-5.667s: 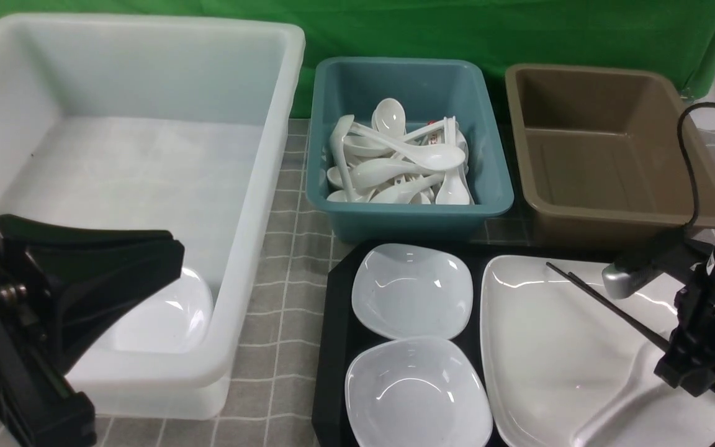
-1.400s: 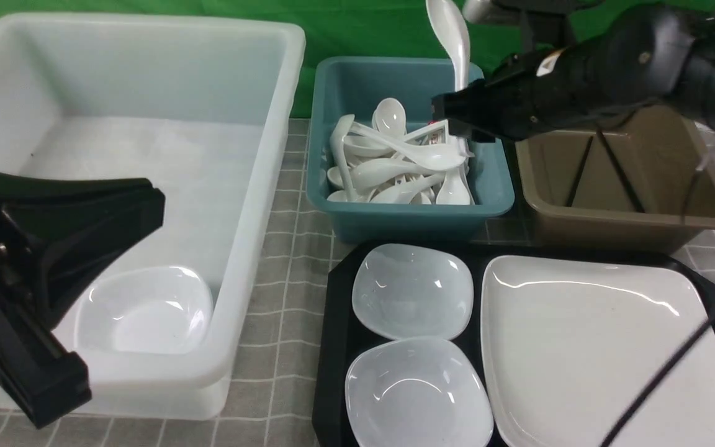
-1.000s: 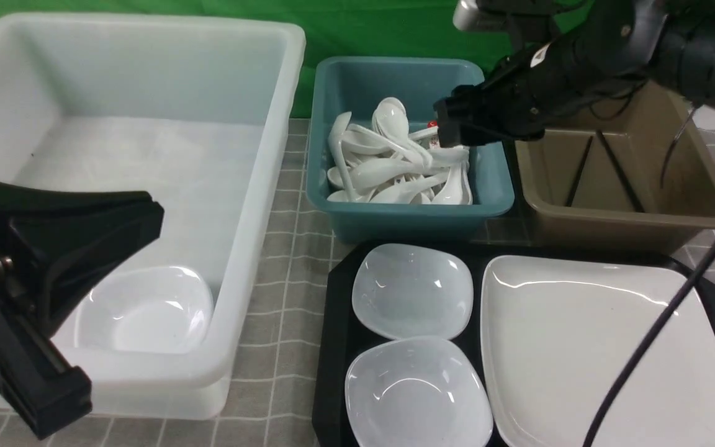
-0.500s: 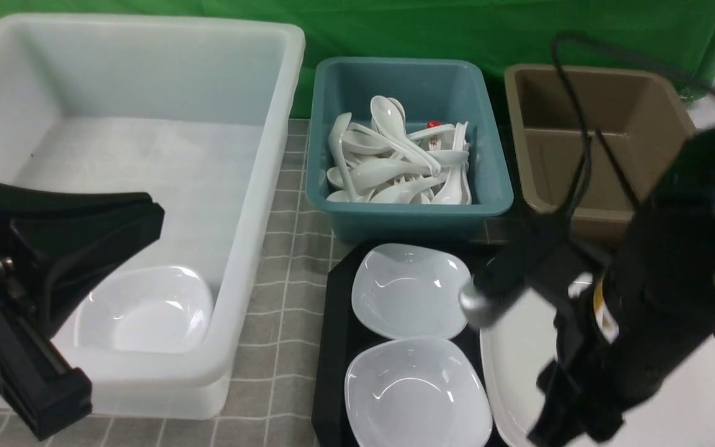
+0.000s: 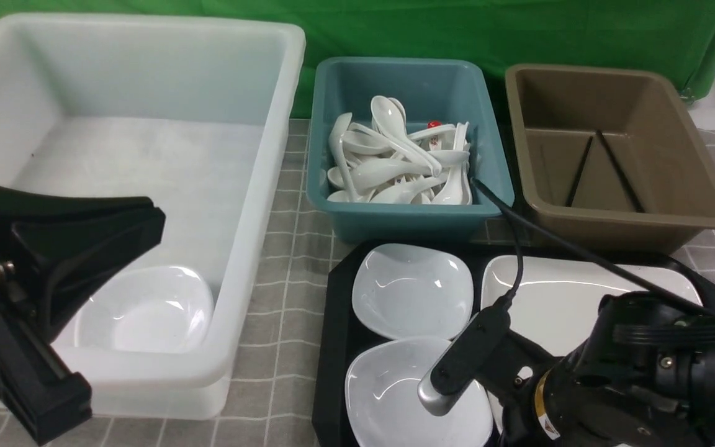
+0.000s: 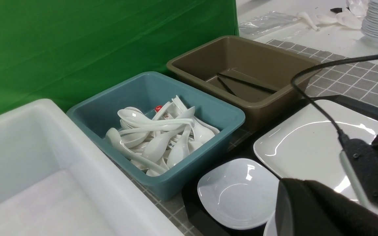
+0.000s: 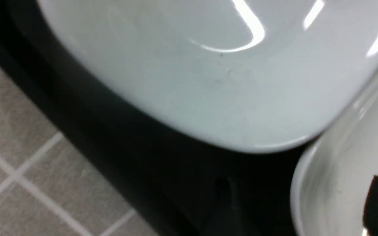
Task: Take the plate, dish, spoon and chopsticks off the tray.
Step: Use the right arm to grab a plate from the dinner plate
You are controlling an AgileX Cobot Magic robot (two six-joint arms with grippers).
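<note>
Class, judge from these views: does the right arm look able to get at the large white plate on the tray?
Probably yes. The right arm hangs low over the near part of the plate. The plate's visible surface is bare, and the near small dish sits beside it on the tray.

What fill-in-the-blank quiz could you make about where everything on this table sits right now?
1. The chopsticks lie in the tub coloured ____.
2. The teal tub holds a pile of white ____.
3. On the black tray sit the large plate and ____ small dishes.
4. The big white bin holds ____ bowl.

Missing words: brown; spoons; two; one.
</note>
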